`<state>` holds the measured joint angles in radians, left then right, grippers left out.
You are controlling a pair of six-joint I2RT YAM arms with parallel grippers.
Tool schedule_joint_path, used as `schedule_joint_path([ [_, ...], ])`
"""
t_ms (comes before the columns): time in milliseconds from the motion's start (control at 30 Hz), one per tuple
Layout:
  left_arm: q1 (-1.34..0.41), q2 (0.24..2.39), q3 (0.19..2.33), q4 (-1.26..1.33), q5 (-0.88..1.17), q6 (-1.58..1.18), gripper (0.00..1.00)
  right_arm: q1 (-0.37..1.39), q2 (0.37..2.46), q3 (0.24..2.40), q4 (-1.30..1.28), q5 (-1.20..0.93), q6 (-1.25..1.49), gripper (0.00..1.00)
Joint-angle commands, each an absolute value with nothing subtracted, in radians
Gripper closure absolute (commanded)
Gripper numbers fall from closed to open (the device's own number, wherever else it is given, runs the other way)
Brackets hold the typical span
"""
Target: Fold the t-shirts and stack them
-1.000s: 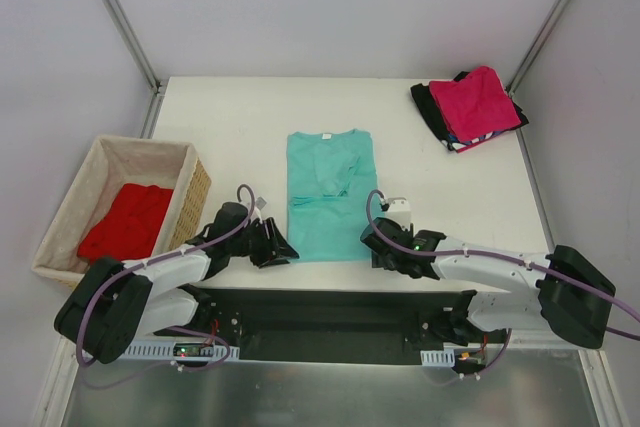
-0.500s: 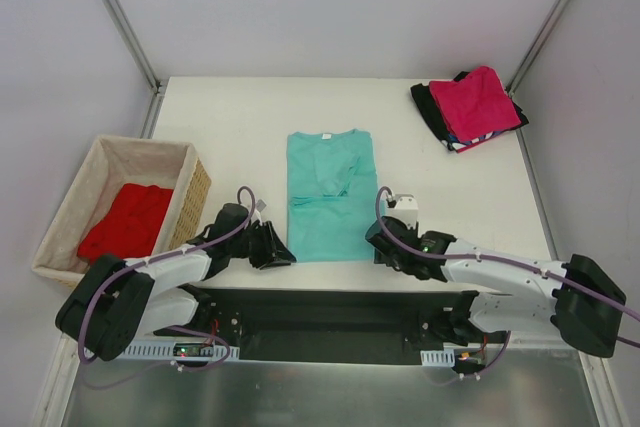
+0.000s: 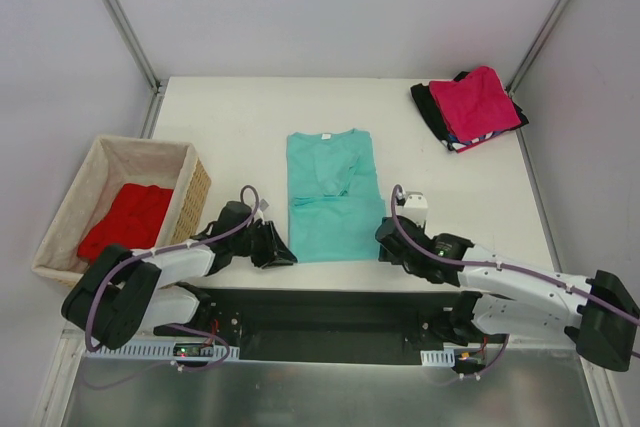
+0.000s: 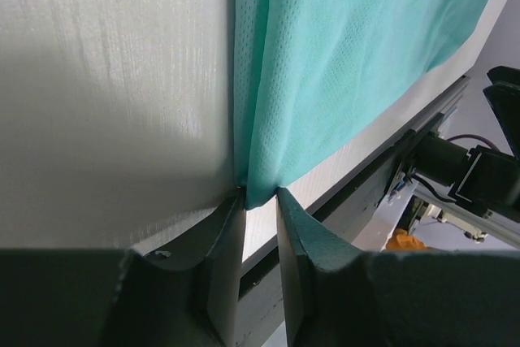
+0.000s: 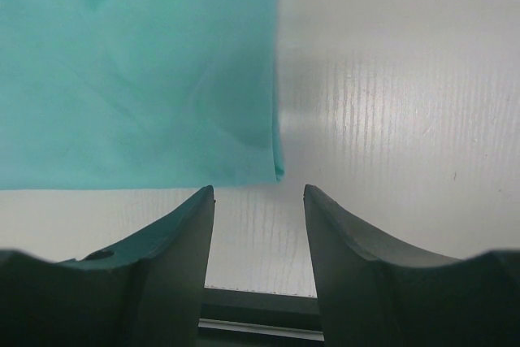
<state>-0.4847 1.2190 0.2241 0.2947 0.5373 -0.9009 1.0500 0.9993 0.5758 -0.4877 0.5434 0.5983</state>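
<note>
Left fingers (image 4: 221,253) pinch one near corner of the teal t-shirt (image 4: 341,62), right fingers (image 5: 171,258) spread before the other, apparently to lift and fold it.

The left arm (image 3: 165,267) and right arm (image 3: 520,287) are wearing white shells over their long links, with bulky black housings bulging at the joints behind each hand; a purple-grey cable (image 3: 92,297) is looping along the left arm, and a second cable (image 3: 520,265) is running up the right one toward the hand; a small white block (image 3: 412,204) is sitting just behind the right gripper (image 3: 384,250); the left gripper (image 4: 260,194) is showing dark matte fingers (image 4: 215,258) tapering to thin curved tips, with a screw head (image 4: 158,254) sitting near one finger's base; the right fingers (image 5: 162,258) are looking the same.
</note>
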Motion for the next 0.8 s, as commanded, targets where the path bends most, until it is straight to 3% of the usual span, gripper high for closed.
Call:
schedule_joint_path([
  [0, -0.489, 1.256, 0.236, 0.245, 0.451, -0.854, 0.82, 1.054, 0.963, 0.611, -0.528, 0.572, 0.589, 0.48],
  [267, -0.488, 1.281, 0.252, 0.245, 0.443, -0.85, 0.97, 1.052, 0.963, 0.609, -0.519, 0.558, 0.592, 0.48],
  [533, -0.488, 1.269, 0.249, 0.235, 0.449, -0.847, 0.99, 1.052, 0.917, 0.483, -0.362, 0.52, 0.653, 0.48],
  [633, -0.488, 1.262, 0.252, 0.233, 0.451, -0.847, 0.99, 1.052, 0.789, 0.355, -0.227, 0.509, 0.66, 0.48],
  [767, -0.488, 1.262, 0.252, 0.233, 0.453, -0.845, 0.99, 1.051, 0.643, 0.288, -0.238, 0.534, 0.667, 0.48],
])
